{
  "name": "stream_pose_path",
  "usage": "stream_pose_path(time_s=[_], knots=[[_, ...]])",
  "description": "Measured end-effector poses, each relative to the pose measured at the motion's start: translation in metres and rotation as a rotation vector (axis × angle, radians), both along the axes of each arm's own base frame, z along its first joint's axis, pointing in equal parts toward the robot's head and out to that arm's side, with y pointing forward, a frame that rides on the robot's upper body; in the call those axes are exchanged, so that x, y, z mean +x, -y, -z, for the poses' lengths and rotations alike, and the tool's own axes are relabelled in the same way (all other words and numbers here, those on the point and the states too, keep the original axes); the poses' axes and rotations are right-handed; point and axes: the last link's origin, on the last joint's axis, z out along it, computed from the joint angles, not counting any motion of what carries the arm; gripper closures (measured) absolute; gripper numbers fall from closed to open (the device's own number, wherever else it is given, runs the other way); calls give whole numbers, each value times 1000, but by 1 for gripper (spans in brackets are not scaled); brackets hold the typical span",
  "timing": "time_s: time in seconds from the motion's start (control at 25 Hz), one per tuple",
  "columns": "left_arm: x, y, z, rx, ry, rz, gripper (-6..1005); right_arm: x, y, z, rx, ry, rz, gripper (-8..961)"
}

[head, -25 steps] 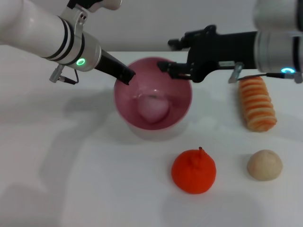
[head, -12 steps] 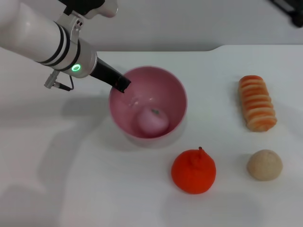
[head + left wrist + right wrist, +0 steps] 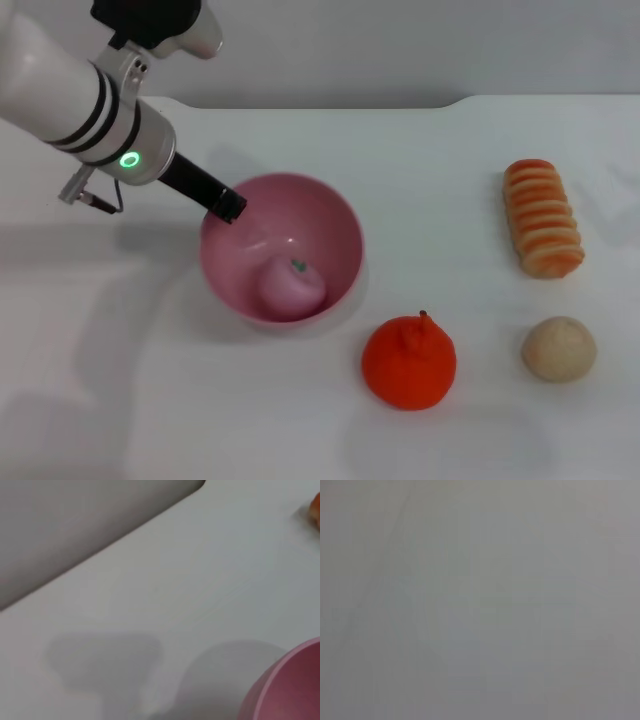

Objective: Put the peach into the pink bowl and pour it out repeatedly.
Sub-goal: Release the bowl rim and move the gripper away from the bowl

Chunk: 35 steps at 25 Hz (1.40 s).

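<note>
The pink bowl [image 3: 332,232] sits left of the table's middle, and the pale pink peach [image 3: 292,287] with its green stem mark lies inside at the bottom. My left gripper [image 3: 226,208] reaches in from the upper left and is shut on the bowl's far-left rim, with a dark finger [image 3: 205,190] showing over the edge. A slice of the same pink bowl [image 3: 292,680] appears in the left wrist view. My right gripper is out of view, and its wrist view shows only a plain grey surface.
A bright orange-red round fruit [image 3: 409,361] lies just right of the bowl toward the front. A beige ball [image 3: 558,348] sits at the front right, with a striped orange-and-cream roll [image 3: 543,217] behind it. The white table [image 3: 430,160] ends at a grey wall.
The right arm has pulled back out of the head view. My left gripper has carried the bowl, peach inside, leftward and nearer the front.
</note>
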Motion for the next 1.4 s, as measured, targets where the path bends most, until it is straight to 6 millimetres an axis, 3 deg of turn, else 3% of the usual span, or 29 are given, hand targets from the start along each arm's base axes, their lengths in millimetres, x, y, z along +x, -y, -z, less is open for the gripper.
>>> stream_pose_path(time_s=[0.36, 1.12, 1.4], knots=[[-18, 12, 4, -57, -32, -67, 780, 13, 3, -1, 12, -15, 37, 416], [-15, 8, 5, -28, -13, -47, 776, 11, 0, 0, 13, -18, 30, 416], [1, 2, 1, -1, 24, 4, 541, 12, 0, -2, 21, -21, 35, 416]])
